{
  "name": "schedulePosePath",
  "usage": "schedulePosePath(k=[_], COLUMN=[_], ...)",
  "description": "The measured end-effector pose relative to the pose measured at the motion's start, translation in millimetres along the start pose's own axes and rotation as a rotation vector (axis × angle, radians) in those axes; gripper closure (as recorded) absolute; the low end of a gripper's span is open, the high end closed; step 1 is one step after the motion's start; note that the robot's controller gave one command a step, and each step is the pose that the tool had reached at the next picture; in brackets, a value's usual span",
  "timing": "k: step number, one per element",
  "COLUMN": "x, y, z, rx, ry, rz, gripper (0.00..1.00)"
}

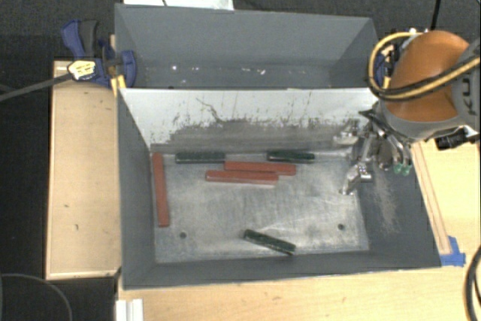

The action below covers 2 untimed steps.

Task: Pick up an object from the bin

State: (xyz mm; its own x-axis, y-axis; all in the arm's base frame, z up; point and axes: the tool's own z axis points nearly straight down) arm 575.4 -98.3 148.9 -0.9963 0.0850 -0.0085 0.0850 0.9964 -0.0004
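My gripper [355, 178] hangs over the right side of the bin floor, its metal fingers pointing down with nothing between them. The closest piece is a short dark green bar [291, 156], up and to the left of the fingers near the back wall. Two red-brown bars [250, 173] lie side by side in the middle of the floor, further left. Another dark green bar [269, 240] lies tilted near the front edge, below and left of the gripper.
A long dark green bar [200, 157] lies at the back left. A red-brown bar [160, 190] runs upright along the left wall. The orange-covered wrist with cables hangs above the bin's right wall.
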Motion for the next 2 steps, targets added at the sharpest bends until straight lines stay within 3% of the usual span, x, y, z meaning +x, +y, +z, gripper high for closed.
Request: schedulePosePath(k=[1,2], x=[14.0,7.3], y=[54.4,73.1], z=[12.4,38.0], rx=[-0.001,-0.003], ry=[0.009,0.004], rz=[0.037,-0.117], gripper=[0.0,0.0])
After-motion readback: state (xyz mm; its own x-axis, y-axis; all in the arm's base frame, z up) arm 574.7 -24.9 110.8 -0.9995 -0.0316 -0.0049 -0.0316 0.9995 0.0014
